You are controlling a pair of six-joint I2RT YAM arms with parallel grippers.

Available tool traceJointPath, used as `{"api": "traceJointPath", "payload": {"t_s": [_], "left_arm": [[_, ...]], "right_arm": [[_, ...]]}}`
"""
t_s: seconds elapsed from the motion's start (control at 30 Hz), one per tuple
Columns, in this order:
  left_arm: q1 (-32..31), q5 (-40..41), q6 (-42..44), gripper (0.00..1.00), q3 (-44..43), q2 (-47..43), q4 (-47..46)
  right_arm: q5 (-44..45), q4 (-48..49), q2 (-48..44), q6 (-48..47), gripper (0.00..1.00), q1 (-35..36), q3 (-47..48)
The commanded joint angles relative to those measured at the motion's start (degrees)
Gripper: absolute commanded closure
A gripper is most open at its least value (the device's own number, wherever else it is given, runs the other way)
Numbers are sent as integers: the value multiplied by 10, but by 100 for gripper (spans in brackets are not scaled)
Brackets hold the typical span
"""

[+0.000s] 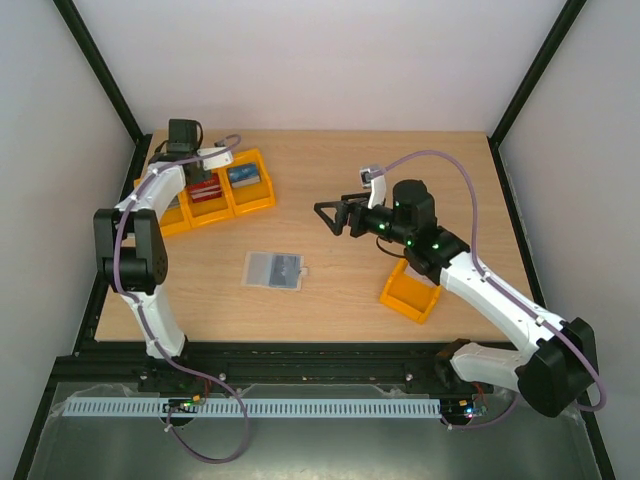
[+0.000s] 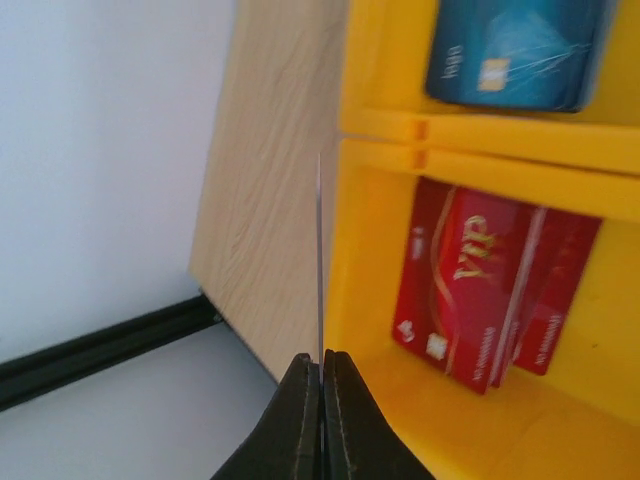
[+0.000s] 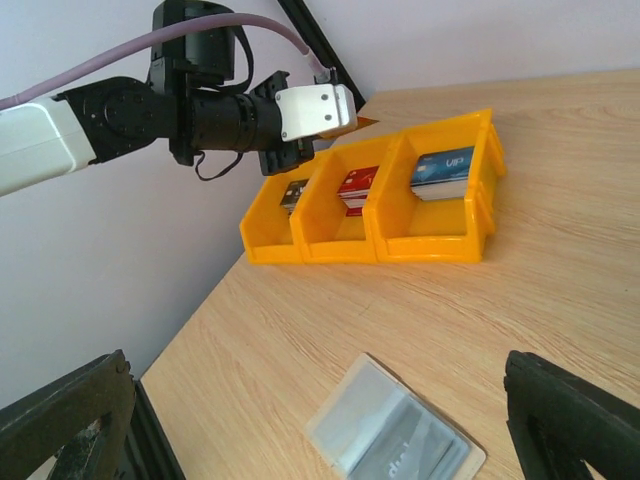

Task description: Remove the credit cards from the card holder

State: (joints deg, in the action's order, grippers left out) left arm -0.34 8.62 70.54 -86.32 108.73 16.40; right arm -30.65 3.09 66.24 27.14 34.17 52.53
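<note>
The cream card holder [image 1: 274, 270] lies flat and open on the table, with clear sleeves showing dark contents; it also shows in the right wrist view [image 3: 395, 432]. My left gripper [image 2: 321, 358] is over the yellow bins [image 1: 262, 200] and shut on a thin card [image 2: 320, 260] seen edge-on beside a bin's outer wall; its colour cannot be told. Dark red cards [image 2: 470, 295] lie in the middle bin and a teal card [image 2: 515, 50] in the one beside it. My right gripper [image 1: 326, 217] hovers open and empty right of the holder, and the holder lies between its fingers in the right wrist view [image 3: 315, 400].
Three joined yellow bins [image 3: 430, 235] stand at the table's far left corner, near the left edge and black frame post. A single orange bin [image 1: 410, 297] sits under my right arm. Bare wood lies between the holder and the bins.
</note>
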Motion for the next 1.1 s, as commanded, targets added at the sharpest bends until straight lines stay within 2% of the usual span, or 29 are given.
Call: {"api": "traceJointPath", "payload": {"t_s": [0.0,0.1,0.27,0.53,0.87,0.93,1.07], "left_arm": [[2,-66,30,98,-15,12,46],[3,-56,46,98,-6,20,47],[14,-7,58,98,12,45,-3],[19,-13,45,98,42,55,-65],[19,26,62,96,73,76,-153],[19,29,61,86,73,77,-149],[20,19,51,44,68,68,-120]], "right_arm": [[5,-5,10,-10,1,-4,22],[6,-5,13,-11,1,-5,22],[3,-5,19,-10,1,-6,22],[-2,-3,28,-7,1,-8,26],[-3,-6,28,-9,1,-9,29],[-3,-7,28,-10,1,-9,29],[-5,-8,27,-10,1,-9,30]]}}
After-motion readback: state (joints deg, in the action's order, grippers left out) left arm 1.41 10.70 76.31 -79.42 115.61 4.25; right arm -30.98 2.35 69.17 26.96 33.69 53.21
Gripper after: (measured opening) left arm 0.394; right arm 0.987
